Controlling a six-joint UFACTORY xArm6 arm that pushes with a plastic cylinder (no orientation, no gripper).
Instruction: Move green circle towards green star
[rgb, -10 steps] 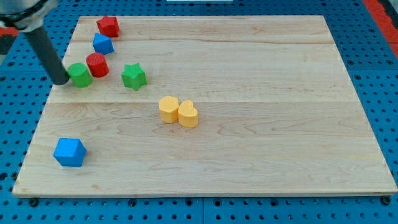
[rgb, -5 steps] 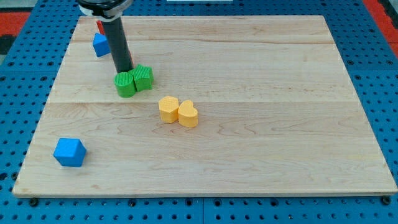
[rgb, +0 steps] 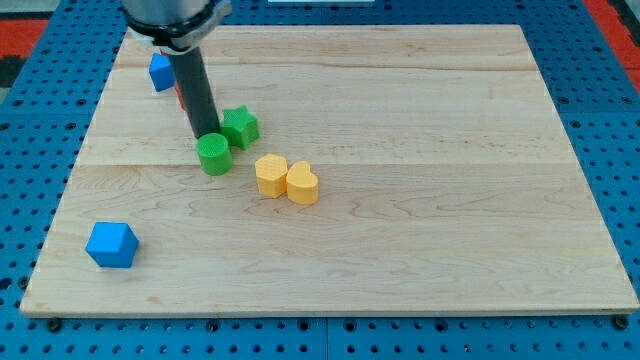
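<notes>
A light wooden board (rgb: 420, 150) is laid on a blue table full of little holes (rgb: 30, 180). A bit of red is seen at the view's top right corner.

No jaws are carried by this arm, so nothing is held or clamped (only a dark rod is there). My tip (rgb: 206, 135) is set down at the top edge of the green circle (rgb: 213, 155), touching it or very nearly. The green star (rgb: 240, 126) is found just beside the circle, up and to the view's right; a touch cannot be told.

Two yellow blocks (rgb: 287, 179) are pressed together nearby. A blue block (rgb: 161, 71) is seen at the top left, a blue cube (rgb: 111, 244) at the bottom left. A red block (rgb: 180, 97) is mostly hidden behind the rod.
</notes>
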